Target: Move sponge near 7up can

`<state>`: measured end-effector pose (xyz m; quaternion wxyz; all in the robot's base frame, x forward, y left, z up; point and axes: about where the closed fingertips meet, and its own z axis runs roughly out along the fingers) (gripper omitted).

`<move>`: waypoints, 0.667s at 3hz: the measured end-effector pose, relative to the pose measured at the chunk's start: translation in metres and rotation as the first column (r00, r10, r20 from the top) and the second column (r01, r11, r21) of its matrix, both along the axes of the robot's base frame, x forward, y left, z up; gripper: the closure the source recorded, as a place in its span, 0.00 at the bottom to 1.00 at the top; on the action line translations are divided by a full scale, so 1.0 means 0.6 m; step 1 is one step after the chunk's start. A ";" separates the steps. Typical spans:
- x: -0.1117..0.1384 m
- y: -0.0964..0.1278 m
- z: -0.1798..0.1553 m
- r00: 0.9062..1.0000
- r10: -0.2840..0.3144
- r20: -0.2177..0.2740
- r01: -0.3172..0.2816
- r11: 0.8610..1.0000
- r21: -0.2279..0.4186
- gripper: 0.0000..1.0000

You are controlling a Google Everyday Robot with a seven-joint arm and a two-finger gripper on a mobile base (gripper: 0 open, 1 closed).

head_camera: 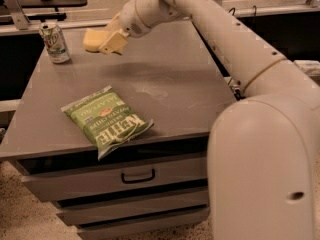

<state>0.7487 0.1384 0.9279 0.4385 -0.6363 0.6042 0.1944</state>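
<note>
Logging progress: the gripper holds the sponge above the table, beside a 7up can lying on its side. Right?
No. The camera view shows the 7up can standing upright, not on its side. The gripper does hold the sponge above the table, beside it.

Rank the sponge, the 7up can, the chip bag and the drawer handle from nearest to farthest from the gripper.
The gripper hangs over the table's back left.
1. sponge, in its jaws
2. 7up can, back-left corner
3. chip bag, table front
4. drawer handle, below front edge
</note>
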 end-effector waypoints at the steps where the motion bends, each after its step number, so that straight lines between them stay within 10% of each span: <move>1: 0.038 0.075 -0.032 1.000 0.003 -0.020 -0.004 1.000 -0.006 1.00; 2: 0.051 0.110 -0.051 0.999 0.014 -0.041 -0.014 1.000 -0.006 1.00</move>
